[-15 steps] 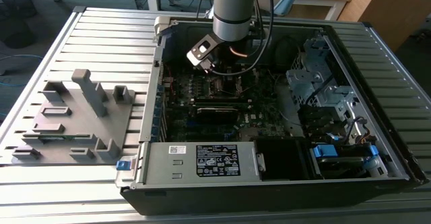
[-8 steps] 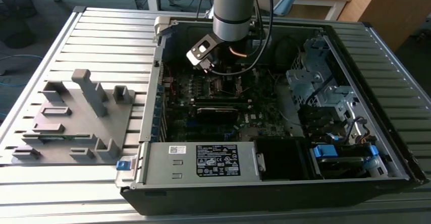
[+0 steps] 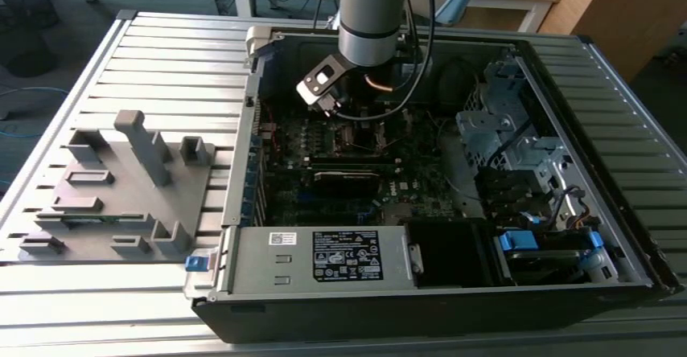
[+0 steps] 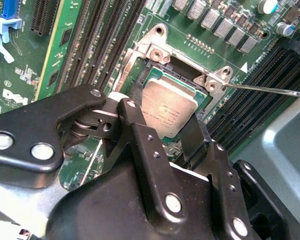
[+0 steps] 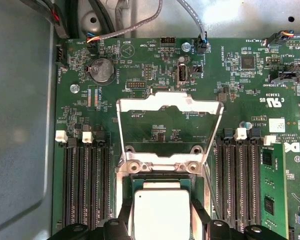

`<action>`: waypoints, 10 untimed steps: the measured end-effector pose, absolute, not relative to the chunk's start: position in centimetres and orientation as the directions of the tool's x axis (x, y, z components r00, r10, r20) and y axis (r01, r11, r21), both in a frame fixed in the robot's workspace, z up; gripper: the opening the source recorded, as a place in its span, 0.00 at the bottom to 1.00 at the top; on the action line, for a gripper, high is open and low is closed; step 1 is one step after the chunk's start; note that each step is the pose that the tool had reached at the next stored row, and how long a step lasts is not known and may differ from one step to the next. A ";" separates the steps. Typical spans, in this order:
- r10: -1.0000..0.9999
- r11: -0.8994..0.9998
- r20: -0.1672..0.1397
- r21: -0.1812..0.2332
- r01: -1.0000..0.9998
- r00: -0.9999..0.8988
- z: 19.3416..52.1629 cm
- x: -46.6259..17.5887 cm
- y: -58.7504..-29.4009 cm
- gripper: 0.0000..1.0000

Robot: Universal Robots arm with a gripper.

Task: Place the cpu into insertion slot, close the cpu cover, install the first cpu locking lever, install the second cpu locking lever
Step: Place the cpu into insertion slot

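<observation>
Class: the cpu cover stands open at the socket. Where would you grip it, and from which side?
Likely the free cross-bar of the cpu cover, farthest from its hinge, pinched across the thin sheet from above: that edge stands raised, clear of the board.

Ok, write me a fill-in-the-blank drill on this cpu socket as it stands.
1. The cpu sits in its ____.
2. The cpu cover is swung ____, not closed.
3. The claw is poised directly over the ____.
4. The grey fixture plate lies toward the exterior view's ____ of the computer case.
Missing words: socket; open; cpu; left.
</observation>
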State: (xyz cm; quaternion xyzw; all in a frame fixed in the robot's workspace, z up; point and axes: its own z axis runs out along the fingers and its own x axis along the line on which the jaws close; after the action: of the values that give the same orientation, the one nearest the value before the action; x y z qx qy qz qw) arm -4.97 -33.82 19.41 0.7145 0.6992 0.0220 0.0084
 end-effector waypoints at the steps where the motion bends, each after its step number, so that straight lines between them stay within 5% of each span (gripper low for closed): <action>1: 1.000 -0.022 0.020 0.043 0.999 0.021 19.4 -5.0 -33.8 0.54; 10: 1.000 -0.022 0.019 0.043 0.999 0.021 19.3 -5.0 -33.9 0.54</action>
State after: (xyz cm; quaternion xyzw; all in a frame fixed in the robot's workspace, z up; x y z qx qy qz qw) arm -5.01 -33.88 19.29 0.7144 0.6993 0.0219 0.0085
